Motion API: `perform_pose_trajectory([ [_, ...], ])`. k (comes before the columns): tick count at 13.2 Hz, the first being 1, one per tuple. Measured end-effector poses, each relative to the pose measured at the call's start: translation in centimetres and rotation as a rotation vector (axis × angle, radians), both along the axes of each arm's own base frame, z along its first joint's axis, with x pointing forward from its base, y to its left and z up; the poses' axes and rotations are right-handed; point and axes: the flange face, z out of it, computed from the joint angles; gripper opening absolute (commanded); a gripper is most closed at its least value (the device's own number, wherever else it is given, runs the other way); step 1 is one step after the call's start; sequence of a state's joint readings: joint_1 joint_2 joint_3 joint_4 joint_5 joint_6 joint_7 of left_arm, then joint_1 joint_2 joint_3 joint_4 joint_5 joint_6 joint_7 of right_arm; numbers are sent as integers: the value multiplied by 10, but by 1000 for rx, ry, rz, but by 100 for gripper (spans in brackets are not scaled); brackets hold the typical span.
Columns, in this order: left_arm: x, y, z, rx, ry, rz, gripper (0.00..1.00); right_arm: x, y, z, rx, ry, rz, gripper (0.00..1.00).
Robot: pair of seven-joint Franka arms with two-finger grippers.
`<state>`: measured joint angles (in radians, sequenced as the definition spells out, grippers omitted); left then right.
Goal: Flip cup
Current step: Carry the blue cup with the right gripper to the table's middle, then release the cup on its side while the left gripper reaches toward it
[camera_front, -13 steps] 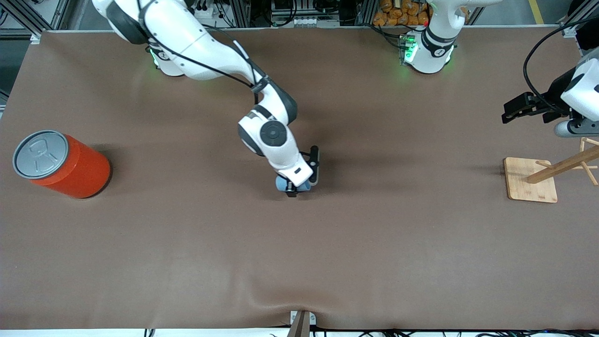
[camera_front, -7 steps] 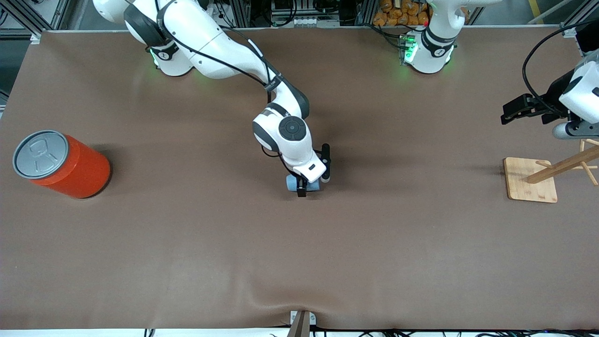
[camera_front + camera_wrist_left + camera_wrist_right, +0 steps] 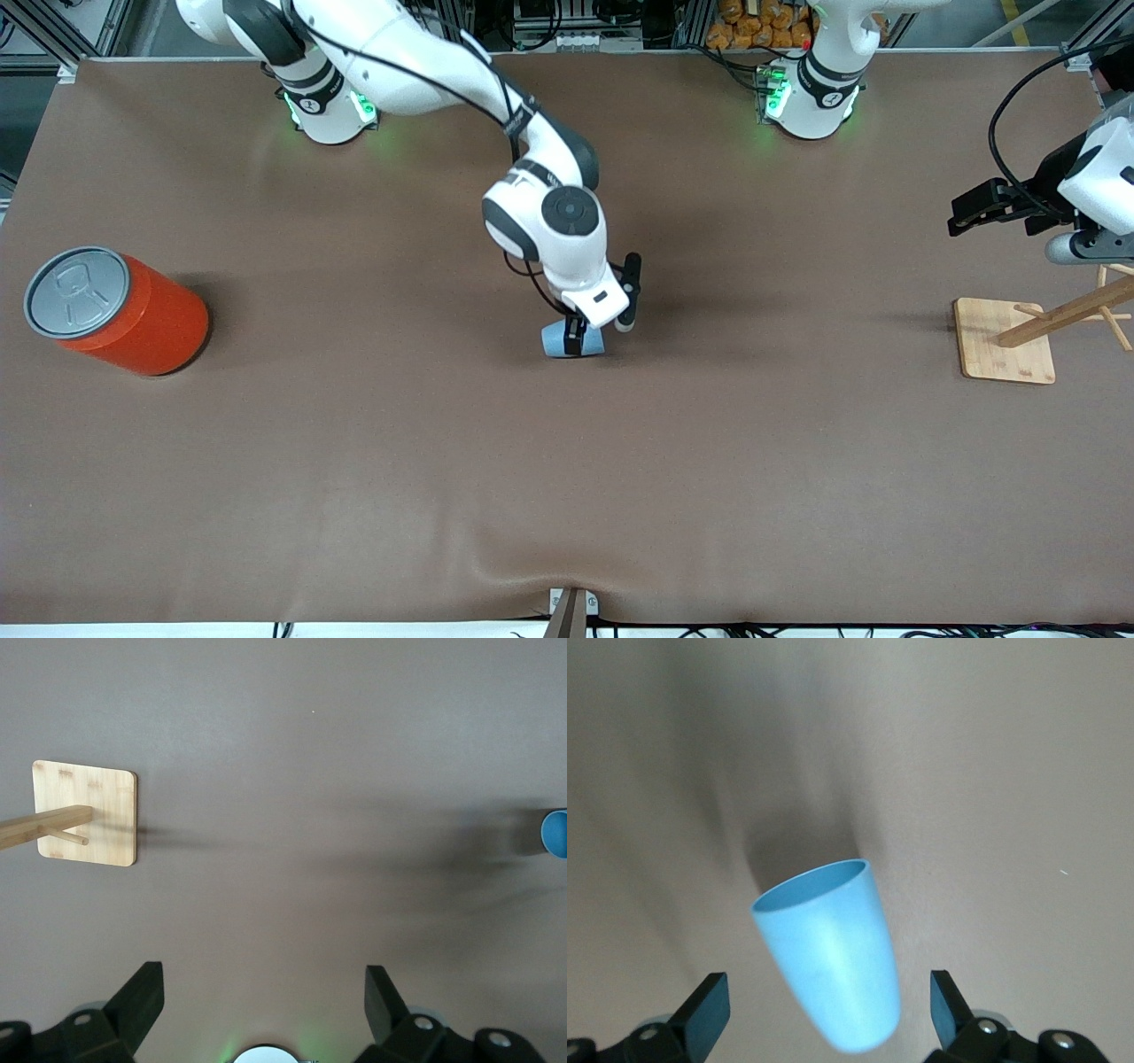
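The light-blue cup [image 3: 560, 339] is at the middle of the table, on its side, with its mouth turned toward the left arm's end. Its darker inside [image 3: 556, 833] shows in the left wrist view. My right gripper [image 3: 601, 335] stands open just above it. In the right wrist view the cup [image 3: 828, 948] sits between the spread fingers [image 3: 707, 1005] with a gap on each side, its closed end toward the camera. It rests on the table. My left gripper [image 3: 970, 213] waits open in the air above the wooden stand.
A large orange can [image 3: 124, 310] with a grey lid stands at the right arm's end of the table. A wooden stand on a square base [image 3: 1005, 341], seen also as the base [image 3: 89, 811], is at the left arm's end.
My right gripper has opened and let go of the cup, lifting a little and shifting toward the left arm's end. The cup now lies on its side on the table, below the fingers. The left arm has not moved.
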<state>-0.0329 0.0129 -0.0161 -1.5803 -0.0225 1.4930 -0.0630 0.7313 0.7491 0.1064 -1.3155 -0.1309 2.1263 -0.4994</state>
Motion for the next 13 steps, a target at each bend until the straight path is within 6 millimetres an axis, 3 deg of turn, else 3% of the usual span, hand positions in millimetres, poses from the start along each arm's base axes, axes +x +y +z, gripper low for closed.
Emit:
perform_pose_trajectory([
  [2,0,0,0,0,0,0,100,0,-14,39,-39,18,-99,100],
  [5,0,-1,-1,-10,2,1,100,25,-64,85,-85,33,-285,100],
  [9,11,-12,-25,-165,56,20,100,85,-182,120,-150,81,-493,100],
  [11,22,-7,-55,-301,117,73,100,104,-239,140,-171,89,-619,100],
  [13,29,-3,-91,-399,154,127,100,115,-283,154,-189,82,-790,100],
])
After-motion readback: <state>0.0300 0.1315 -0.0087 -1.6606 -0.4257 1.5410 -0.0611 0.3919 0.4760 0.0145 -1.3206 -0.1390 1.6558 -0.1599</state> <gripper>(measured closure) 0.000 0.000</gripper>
